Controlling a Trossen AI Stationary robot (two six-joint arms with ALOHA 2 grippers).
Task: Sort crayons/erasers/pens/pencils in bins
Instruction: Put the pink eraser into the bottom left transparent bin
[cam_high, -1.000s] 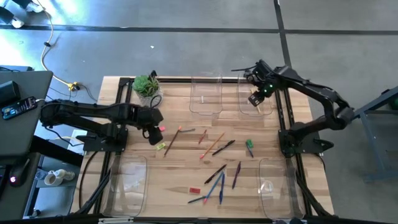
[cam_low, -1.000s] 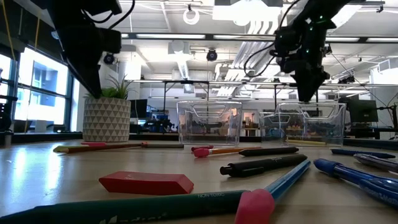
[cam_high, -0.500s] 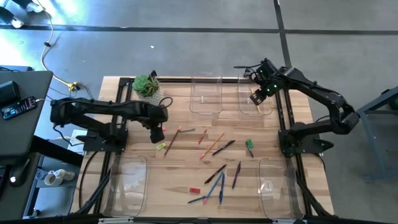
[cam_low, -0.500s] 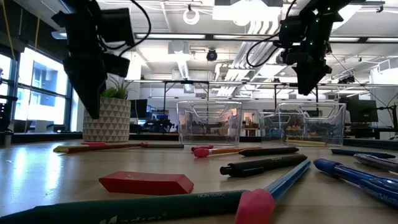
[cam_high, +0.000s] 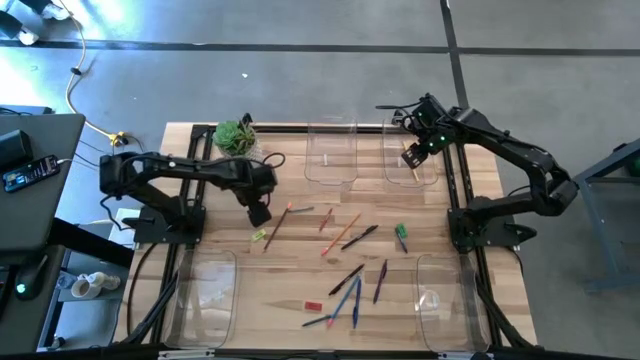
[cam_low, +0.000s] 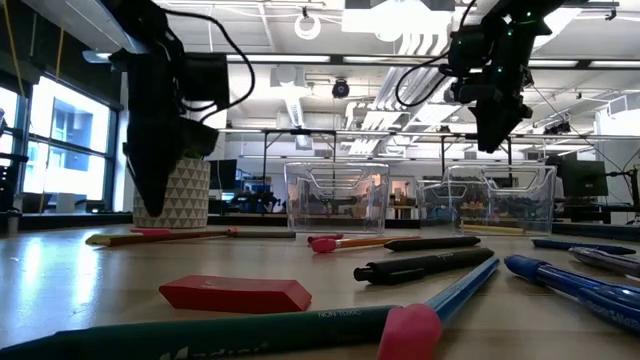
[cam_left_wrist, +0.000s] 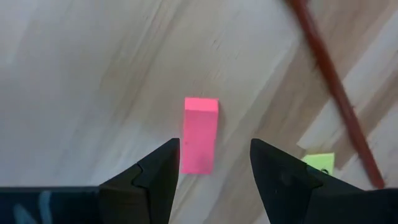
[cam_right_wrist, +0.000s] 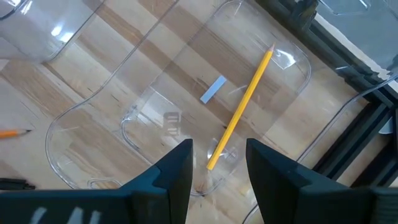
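Pink eraser (cam_left_wrist: 200, 134) lying flat on the wooden table (cam_high: 300, 290), right under the left gripper (cam_left_wrist: 214, 163), fingers spread and empty. Yellow pencil (cam_right_wrist: 241, 117) sits in a far clear bin (cam_right_wrist: 273, 93), right gripper (cam_right_wrist: 217, 163) above it, released.

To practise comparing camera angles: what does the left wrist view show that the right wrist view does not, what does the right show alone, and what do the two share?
Only the left wrist view shows the pink eraser lying flat between the open fingers of the left gripper, a yellow-green eraser and a red-brown pencil. Only the right wrist view shows a clear bin holding a yellow pencil, under the open right gripper. Both show the wooden table and neither gripper holding anything.
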